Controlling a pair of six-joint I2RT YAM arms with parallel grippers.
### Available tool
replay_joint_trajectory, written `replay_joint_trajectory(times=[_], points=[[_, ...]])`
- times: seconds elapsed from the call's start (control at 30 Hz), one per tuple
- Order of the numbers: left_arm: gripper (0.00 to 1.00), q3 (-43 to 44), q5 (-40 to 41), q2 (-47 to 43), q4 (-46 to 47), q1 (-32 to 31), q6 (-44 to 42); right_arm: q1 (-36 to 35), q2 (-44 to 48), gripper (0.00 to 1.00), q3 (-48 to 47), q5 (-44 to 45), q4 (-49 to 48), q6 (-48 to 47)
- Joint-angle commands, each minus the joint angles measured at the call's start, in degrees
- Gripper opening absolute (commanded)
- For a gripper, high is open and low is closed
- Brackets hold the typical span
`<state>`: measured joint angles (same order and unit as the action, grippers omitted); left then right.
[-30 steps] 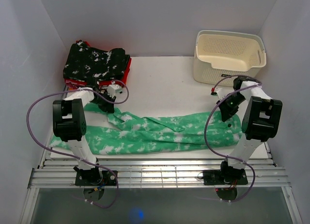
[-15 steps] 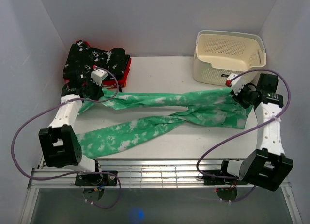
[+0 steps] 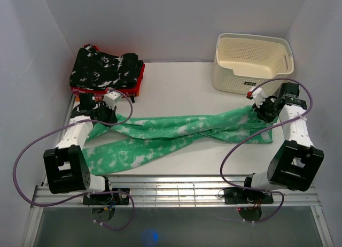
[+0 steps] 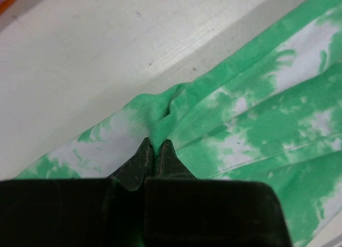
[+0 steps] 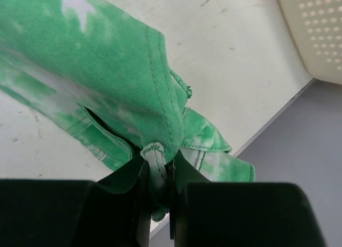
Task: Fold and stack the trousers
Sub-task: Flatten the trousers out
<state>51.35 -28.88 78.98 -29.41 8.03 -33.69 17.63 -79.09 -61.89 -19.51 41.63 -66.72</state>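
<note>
Raised since a moment ago, the stretched trousers hang farther from the desk.
Left end effector and right end effector each pinch cloth, the right one in front of the basket; legs not yet aligned, stacking remains.

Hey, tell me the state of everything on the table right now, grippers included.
Trousers: unfolded, stretched between both grippers.
Left gripper: shut on trousers.
Right gripper: shut on trousers.
Basket: upright, looks empty.
Black garment: folded, atop red clothes.

Trousers partly beyond wrist-view edges
</note>
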Motion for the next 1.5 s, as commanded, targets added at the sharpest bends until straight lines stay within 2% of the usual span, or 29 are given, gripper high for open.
replay_joint_trajectory(times=[0.0, 0.03, 0.07, 0.1, 0.13, 0.17, 0.2, 0.27, 0.37, 0.47, 0.5, 0.63, 0.8, 0.9, 0.93, 0.97, 1.0, 1.03, 1.1, 1.13, 1.2, 1.23, 1.27, 1.3, 1.37, 1.4, 1.47], points=[[0.0, 2.26, 6.72, -2.77, 11.61, 1.1, 7.75, 0.21, -3.34, 0.11, -7.88, 2.37, -1.22, 3.17], [0.0, 2.35, 7.95, -3.3, 13.13, 1.2, 9.07, 0.13, -3.79, 0.19, -9.12, 2.54, 0.37, 0.91], [0.0, 2.35, 8.75, -4.18, 14.89, 1.28, 10.48, 0.21, -4.14, 0.31, -8.87, 2.72, 1.86, -0.59], [0.0, 1.83, 9.63, -4.45, 15.78, 1.2, 11.19, 0.21, -3.97, 0.69, -8.17, 3.85, 3.88, -2.26], [0.0, 1.39, 12.51, -4.45, 16.39, 1.2, 11.37, 0.21, -3.62, 0.88, -5.29, 4.91, 3.73, -3.67], [0.0, 0.86, 14.8, -4.27, 18.4, 1.2, 12.06, 0.3, -2.83, 0.93, -3.43, 6.22, 2.77, -4.9], [0.0, -0.97, 17.69, -4.01, 19.81, 1.37, 12.33, 0.22, -2.56, 0.9, -1.85, 8.93, 1.45, -4.91], [0.0, -2.57, 24.21, -2.87, 22.71, 1.72, 12.77, 0.65, -3.08, 0.9, 0.79, 10.27, -1.46, -2.73], [0.0, -3.89, 26.07, 1.08, 21.6, 2.07, 14.44, 0.92, -6.58, 0.9, 0.46, 11.16, -1.55, 3.67], [0.0, -3.89, 26.95, 4.86, 20.71, 2.07, 16.64, 0.74, -11.34, 0.95, -0.69, 10.28, 0.29, 8.26], [0.0, -3.89, 26.6, 6.0, 20.62, 2.07, 16.64, 0.74, -13.0, 1.0, -2.26, 10.02, 1.34, 10.88], [0.0, -2.23, 24.75, 8.9, 17.46, 2.08, 16.99, 1.0, -21.88, 0.76, -5.26, 11.77, 6.35, 13.81], [0.01, -1.17, 21.34, 9.7, 15.0, 2.07, 16.99, 3.02, -20.58, 0.49, 1.32, 17.29, 8.2, 7.93], [0.11, -0.82, 17.29, 8.74, 13.68, 2.08, 17.08, 5.48, -18.04, 0.34, 6.33, 19.24, 11.53, 2.57], [0.18, -0.55, 15.98, 8.47, 13.15, 2.07, 17.17, 6.27, -16.29, 0.3, 7.39, 20.11, 12.24, 0.91], [0.21, -0.29, 15.53, 8.04, 12.37, 2.07, 17.34, 8.02, -15.4, 0.19, 8.96, 22.47, 12.69, -2.16], [0.27, 0.15, 15.09, 7.77, 12.01, 2.07, 17.17, 9.08, -14.52, 0.13, 9.24, 23.28, 12.95, -3.49], [0.41, 0.59, 13.95, 7.42, 11.4, 2.16, 17.08, 10.05, -13.56, 0.08, 9.24, 24.07, 13.3, -4.64], [0.52, 1.29, 12.98, 5.76, 9.99, 2.42, 16.47, 12.77, -13.37, 0.08, 6.53, 25.22, 14.7, -7.72], [0.6, 2.25, 11.58, 5.05, 9.11, 2.77, 16.2, 13.65, -13.63, 0.08, 4.95, 25.22, 16.54, -8.25], [0.71, 3.4, 10.09, 3.21, 6.83, 5.31, 15.5, 13.84, -14.07, 0.11, -1.98, 22.95, 19.0, -8.69], [0.74, 5.4, 9.03, 3.11, 5.52, 6.37, 14.98, 13.84, -15.12, 0.15, -4.97, 21.46, 22.76, -8.34], [0.77, 6.47, 7.98, 3.2, 2.54, 7.51, 14.28, 13.4, -15.74, 0.26, -8.22, 17.0, 25.06, -7.82], [0.78, 7.61, 8.05, 3.98, 1.21, 9.53, 12.53, 13.05, -16.44, 0.33, -13.99, 15.31, 26.74, -6.07], [0.79, 10.51, 7.1, 4.78, -3.78, 11.99, 9.98, 11.03, -17.59, 0.43, -17.9, 11.88, 29.46, -4.04], [0.79, 11.65, 3.43, 5.21, -6.34, 14.7, 7.96, 10.24, -17.59, 0.52, -20.09, 10.9, 29.82, -3.25], [0.79, 13.94, 0.51, 6.36, -14.22, 16.57, 0.93, 7.61, -16.63, 0.57, -20.64, 8.27, 30.0, -0.35]])
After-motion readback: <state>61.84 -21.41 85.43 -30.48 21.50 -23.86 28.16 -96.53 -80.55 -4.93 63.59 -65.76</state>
